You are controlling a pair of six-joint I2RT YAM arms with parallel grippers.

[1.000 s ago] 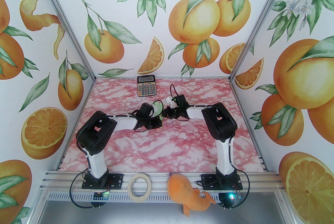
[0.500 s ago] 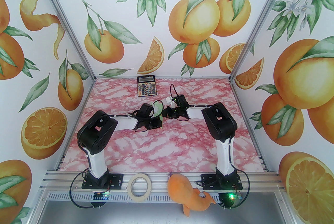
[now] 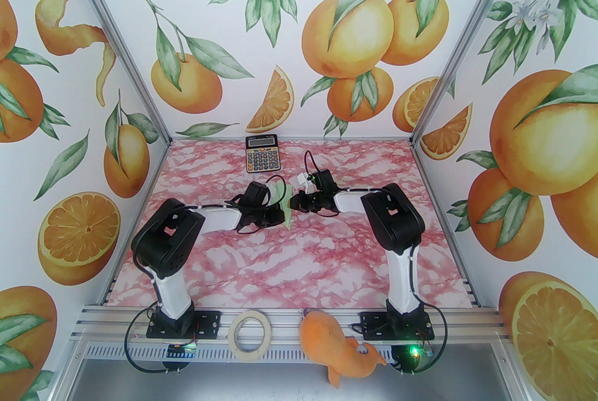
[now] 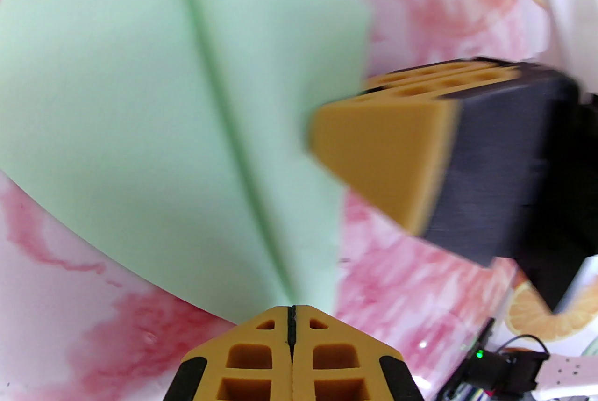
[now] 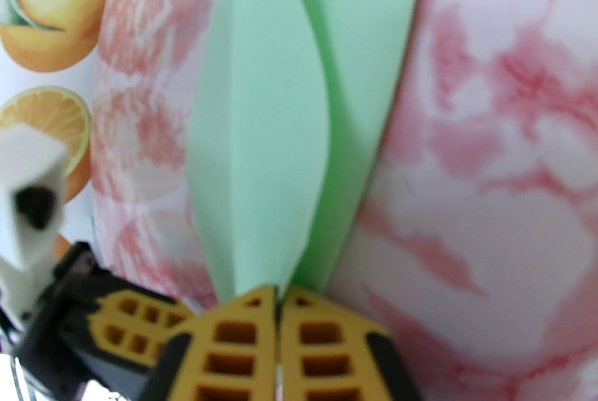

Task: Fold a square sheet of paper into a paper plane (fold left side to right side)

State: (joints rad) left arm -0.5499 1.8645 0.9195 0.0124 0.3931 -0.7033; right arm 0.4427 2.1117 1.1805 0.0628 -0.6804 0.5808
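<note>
- The pink-marbled worktop [image 3: 299,259] carried the calculator [image 3: 261,153] at its far edge. The work sat just nearer than the calculator and a little to its right.
- The square sheet of paper [image 5: 261,109] was there, bowed into a loose half-fold with one flap curving over the other. It was not yet a dart shape.
- The left end effector [image 4: 292,319] had its fingers pressed together on the sheet's edge, where a soft crease line ran in.
- The right end effector [image 5: 275,296] faced it with its fingers closed on the doubled paper.
- The left-to-right fold appeared to be in hand, early in the task.
- The next move would call for matching the edges, laying the sheet flat and pressing the crease sharp without slipping.
</note>
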